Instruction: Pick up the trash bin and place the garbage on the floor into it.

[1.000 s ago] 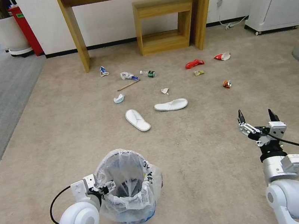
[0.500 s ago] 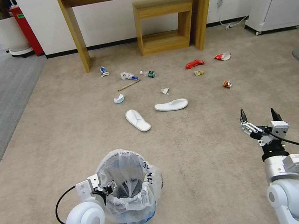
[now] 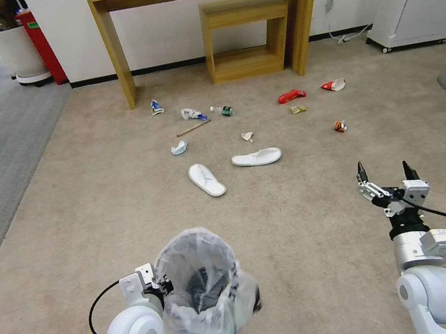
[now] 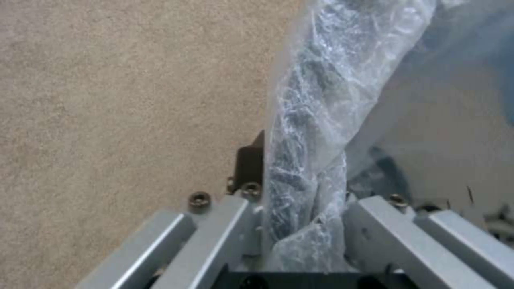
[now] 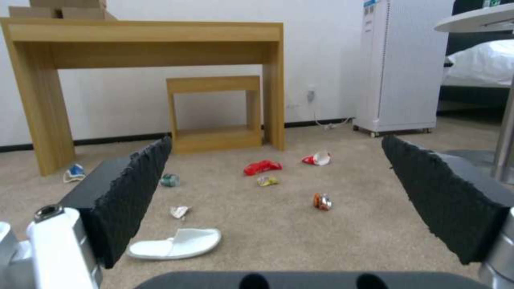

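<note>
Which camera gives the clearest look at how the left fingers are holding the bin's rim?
The left wrist view: the left gripper has the trash bin's bag-covered rim pinched between its fingers. The head view shows the whole bin with that gripper at its rim, the contact small. The right wrist view faces the litter instead.

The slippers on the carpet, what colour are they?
Both slippers are plain white; the head view shows them best.

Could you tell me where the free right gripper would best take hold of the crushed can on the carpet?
Probably from straight above, the open right gripper closing across the crushed can's narrow flattened body. It lies low on the beige carpet, apart from the other litter.
</note>
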